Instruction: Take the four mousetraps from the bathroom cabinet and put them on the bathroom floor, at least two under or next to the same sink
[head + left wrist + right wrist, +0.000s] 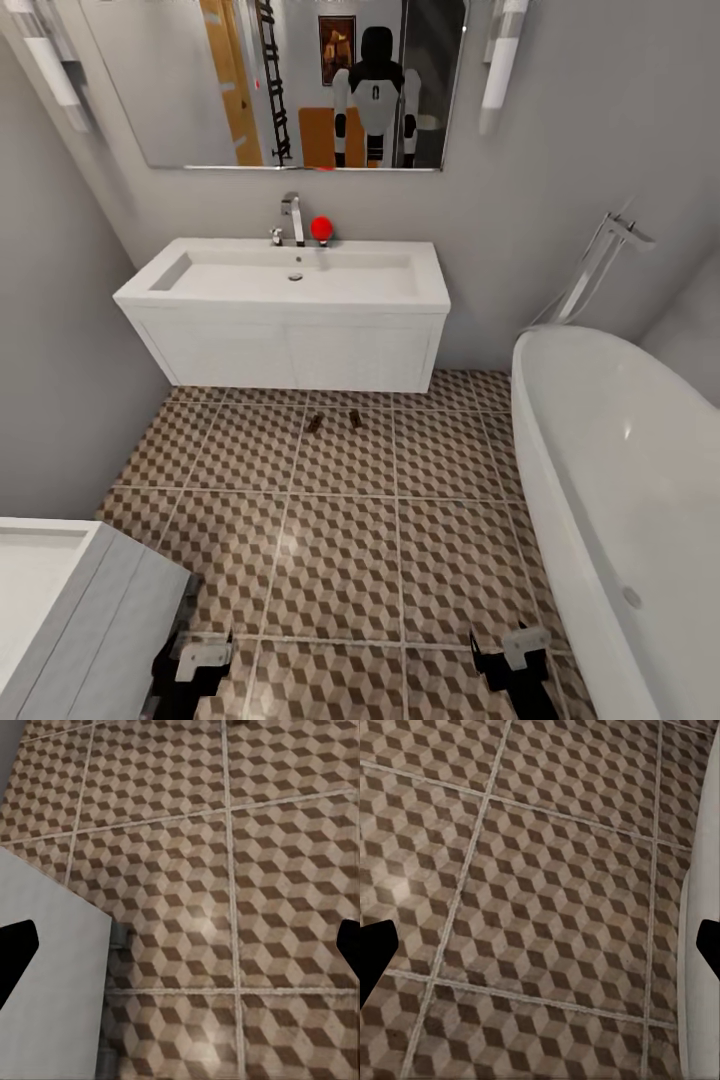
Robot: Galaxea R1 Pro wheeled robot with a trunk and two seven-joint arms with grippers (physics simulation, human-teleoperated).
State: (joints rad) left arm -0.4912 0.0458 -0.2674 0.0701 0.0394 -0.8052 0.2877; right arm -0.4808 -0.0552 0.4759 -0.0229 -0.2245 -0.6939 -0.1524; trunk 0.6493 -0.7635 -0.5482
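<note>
Two mousetraps [314, 423] [355, 419] lie as small brown boards on the cube-patterned bathroom floor [340, 560], just in front of the white vanity under the bathroom sink [290, 275]. My left gripper [195, 668] and right gripper [515, 655] hang low at the near edge, far from the traps. In the left wrist view the left gripper [182, 952] is open over bare tiles. The right gripper [542, 949] is open too, with nothing between its fingers. The cabinet is in view.
A white oval bathtub [620, 480] with a chrome floor tap [600, 265] fills the right side. A grey-white unit [70, 610] stands close by my left arm. A red ball [320, 228] sits beside the sink tap. The mirror [290, 80] reflects the robot.
</note>
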